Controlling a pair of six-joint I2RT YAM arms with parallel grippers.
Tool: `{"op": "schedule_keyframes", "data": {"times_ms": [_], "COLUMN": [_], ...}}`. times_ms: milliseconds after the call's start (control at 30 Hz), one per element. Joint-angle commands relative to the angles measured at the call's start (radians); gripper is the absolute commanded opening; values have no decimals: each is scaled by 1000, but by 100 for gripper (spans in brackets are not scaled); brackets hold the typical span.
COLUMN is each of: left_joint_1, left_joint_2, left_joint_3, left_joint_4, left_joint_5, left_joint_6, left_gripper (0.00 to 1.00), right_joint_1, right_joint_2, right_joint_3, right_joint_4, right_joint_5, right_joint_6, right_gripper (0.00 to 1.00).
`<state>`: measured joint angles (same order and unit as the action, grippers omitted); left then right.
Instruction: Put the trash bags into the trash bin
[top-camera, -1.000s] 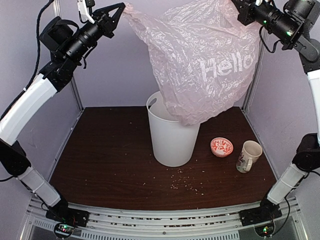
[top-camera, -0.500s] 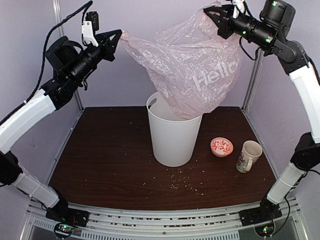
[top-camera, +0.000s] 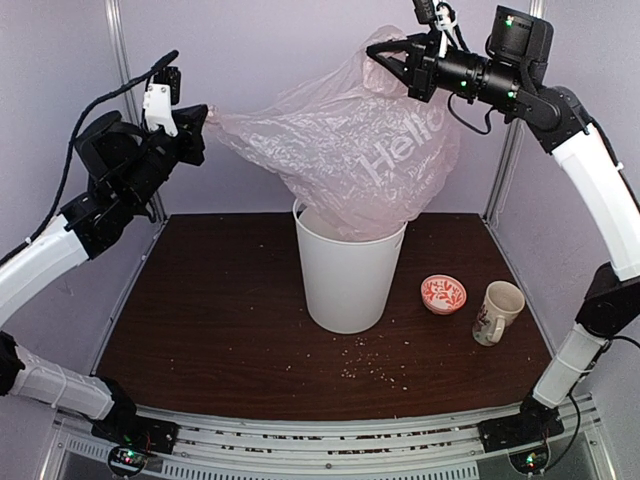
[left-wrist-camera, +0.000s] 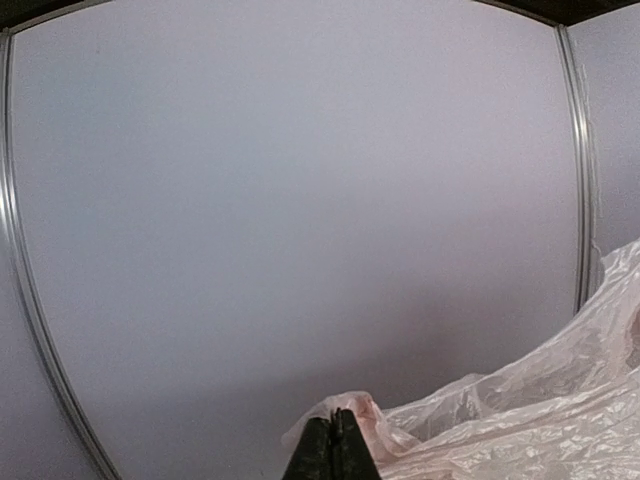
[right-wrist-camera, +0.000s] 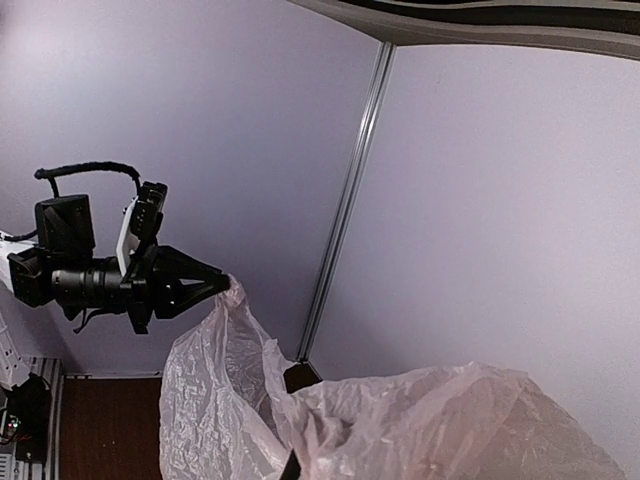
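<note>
Where: pink bag (top-camera: 350, 165) hangs over white bin (top-camera: 345, 285), bottom dipping inside | Claws: left claw (top-camera: 205, 122) and right claw (top-camera: 380, 52) each pinch a top edge | Handling: likely light, soft, slippery; grip bunched edges

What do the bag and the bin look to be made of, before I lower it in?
Bag: thin plastic film, pale pink, translucent and slightly glossy; it hangs limp and crinkles into fine, sharp folds. Bin: probably rigid molded plastic, white with a smooth, dull finish; its thin wall holds its round shape.
</note>
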<state>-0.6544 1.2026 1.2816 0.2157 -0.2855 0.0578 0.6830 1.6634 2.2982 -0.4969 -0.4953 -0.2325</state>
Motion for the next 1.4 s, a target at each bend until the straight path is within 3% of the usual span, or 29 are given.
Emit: {"op": "schedule_keyframes", "data": {"times_ms": [0, 233, 400, 500, 600, 800, 900, 1000, 1167, 1267, 1367], "left_joint_1": [2, 21, 25, 31, 31, 32, 33, 33, 33, 33, 32], "left_joint_2": [-62, -105, -132, -129, -109, -85, -93, -95, -97, -102, -107], "left_joint_3": [-39, -53, -77, -78, -76, -82, -88, -95, -102, -104, -112], "left_joint_4": [82, 86, 100, 94, 76, 67, 70, 75, 73, 72, 70], "left_joint_5": [-138, -149, -172, -145, -111, -97, -117, -114, -97, -83, -68], "left_joint_6": [77, 66, 66, 52, 30, 13, 17, 16, 8, 1, -9], "left_gripper": [0, 0, 0, 0, 0, 0, 0, 0, 0, 0, 0], "right_joint_1": [4, 4, 4, 3, -2, -125, -196, -257, -400, -469, -501], "right_joint_2": [26, 64, 40, 2, -54, -236, -324, -379, -410, -396, -366], "right_joint_3": [83, 110, 56, 1, -89, -309, -395, -477, -607, -664, -698], "right_joint_4": [40, 61, 37, 20, 11, 30, 8, -6, 122, 233, 319], "right_joint_5": [-80, -134, -86, -82, -64, -113, -143, -155, -173, -68, 137], "right_joint_6": [68, 119, 81, 54, 29, 26, 9, 0, 130, 215, 263], "right_gripper": [1, 2, 5, 11, 21, 59, 68, 69, 66, 56, 42]}}
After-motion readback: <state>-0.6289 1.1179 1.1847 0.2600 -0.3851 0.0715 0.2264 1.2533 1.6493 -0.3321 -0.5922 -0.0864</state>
